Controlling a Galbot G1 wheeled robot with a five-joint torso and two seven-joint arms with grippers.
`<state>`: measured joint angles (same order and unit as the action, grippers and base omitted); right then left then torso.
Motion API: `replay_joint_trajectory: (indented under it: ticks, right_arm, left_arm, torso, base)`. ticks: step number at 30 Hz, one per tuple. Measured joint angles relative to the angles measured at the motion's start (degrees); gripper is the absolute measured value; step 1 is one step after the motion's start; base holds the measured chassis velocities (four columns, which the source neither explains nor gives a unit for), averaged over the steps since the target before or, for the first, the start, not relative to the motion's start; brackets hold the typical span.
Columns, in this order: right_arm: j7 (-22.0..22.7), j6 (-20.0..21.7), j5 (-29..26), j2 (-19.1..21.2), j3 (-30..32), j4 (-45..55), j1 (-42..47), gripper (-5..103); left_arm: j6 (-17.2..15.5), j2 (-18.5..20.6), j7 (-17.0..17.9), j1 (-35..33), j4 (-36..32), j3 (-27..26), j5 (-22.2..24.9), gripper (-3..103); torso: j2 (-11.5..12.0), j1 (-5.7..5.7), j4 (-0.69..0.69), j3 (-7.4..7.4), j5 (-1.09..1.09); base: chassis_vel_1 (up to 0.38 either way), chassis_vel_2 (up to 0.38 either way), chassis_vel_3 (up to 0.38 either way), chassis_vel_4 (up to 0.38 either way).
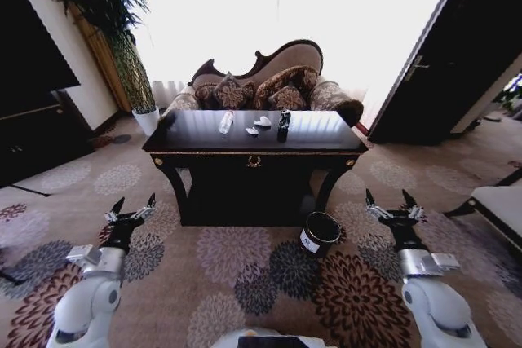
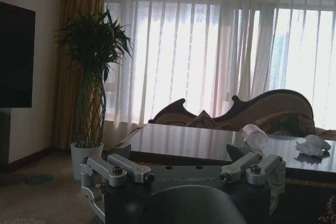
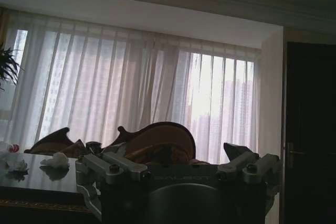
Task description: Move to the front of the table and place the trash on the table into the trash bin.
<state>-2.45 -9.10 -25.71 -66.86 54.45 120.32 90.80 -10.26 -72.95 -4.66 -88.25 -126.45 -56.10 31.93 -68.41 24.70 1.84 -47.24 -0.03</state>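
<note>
The table (image 1: 330,134) stands straight ahead with a glossy black top. On it lie a clear bottle (image 1: 226,122), white paper bits (image 1: 262,123) and a dark can (image 1: 283,125). The small black trash bin (image 1: 319,232) sits on the carpet by the table's front right leg. My left gripper (image 1: 130,210) hovers open over the carpet, short of the table's left leg. My right gripper (image 1: 390,202) is open too, just right of the bin. The left wrist view has the left gripper (image 2: 176,157), the bottle (image 2: 255,136) and paper (image 2: 313,145). The right wrist view has the right gripper (image 3: 168,162), paper (image 3: 55,160) and the can (image 3: 93,147).
A carved sofa (image 1: 269,79) with cushions stands right behind the table. A tall potted plant (image 1: 124,34) is at the back left, near a low black cabinet (image 1: 33,132). A dark door (image 1: 457,55) and a pale seat (image 1: 502,205) are at the right. Patterned carpet lies between me and the table.
</note>
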Motion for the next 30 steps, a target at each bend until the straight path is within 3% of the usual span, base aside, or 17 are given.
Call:
replay_joint_trajectory:
  ticks: [9, 23, 30]
  right_arm:
    - [0.4, 1.0, -1.2, 2.7, 0.7, 1.5, -0.7, 100]
    - [0.7, 0.1, -2.0, 2.8, 1.2, 0.4, -1.7, 100]
    - [0.6, -0.4, -2.0, 2.3, 1.5, 0.4, -1.3, 100]
  left_arm:
    - [-1.6, 2.1, -0.9, 0.6, -2.7, -2.9, 2.6, 100]
    - [-1.3, 0.4, -2.5, 0.5, -3.1, -3.3, 1.5, 100]
    - [-1.1, -0.6, -2.9, 0.4, -3.1, -2.3, 0.6, 100]
  torso:
    - [0.0, 0.01, 0.0, -0.01, 0.05]
    - [0.0, 0.03, 0.02, -0.01, 0.01]
    - [0.0, 0.09, 0.02, -0.03, 0.01]
  base:
    - [-0.339, 0.344, 0.332, -0.337]
    - [-0.361, 0.355, 0.34, -0.352]
    - [-0.129, 0.142, 0.118, -0.127]
